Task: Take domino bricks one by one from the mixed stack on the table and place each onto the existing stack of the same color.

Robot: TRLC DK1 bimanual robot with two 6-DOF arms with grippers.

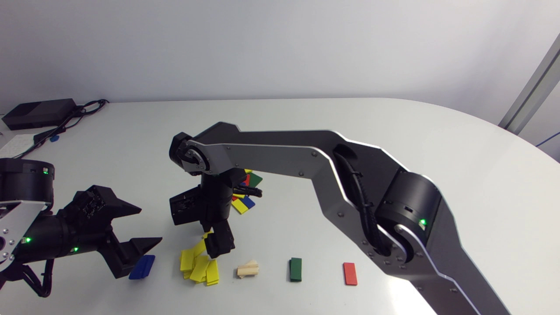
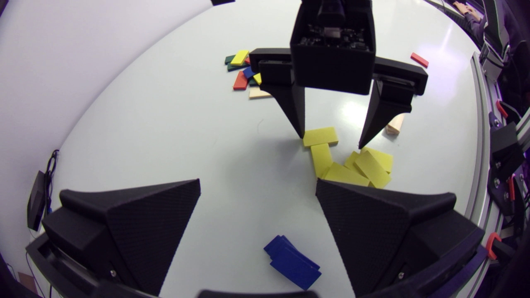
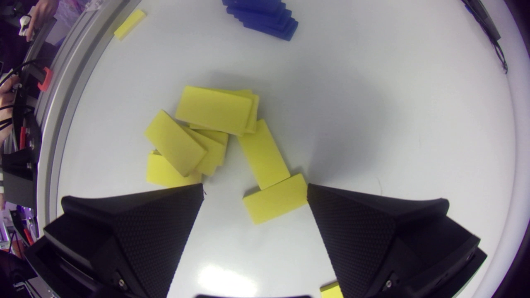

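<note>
Near the table's front, my right gripper [image 1: 215, 245] points straight down over a loose heap of yellow bricks [image 1: 199, 264]. Its fingers stand open [image 3: 255, 189]. One yellow brick [image 3: 275, 198] lies flat between them, touching only one fingertip [image 3: 314, 194]. The left wrist view shows the same brick [image 2: 320, 136] by that gripper [image 2: 331, 141]. The mixed pile [image 1: 246, 192] lies behind the right wrist, partly hidden by it. My left gripper [image 1: 151, 225] hangs open and holds nothing, with the blue stack [image 2: 292, 260] below and between its fingers.
Along the front edge, right of the yellow heap, stand a wooden stack [image 1: 248, 269], a green stack [image 1: 295, 269] and a red brick [image 1: 350, 273]. A black box with cables [image 1: 39, 113] sits at the back left corner.
</note>
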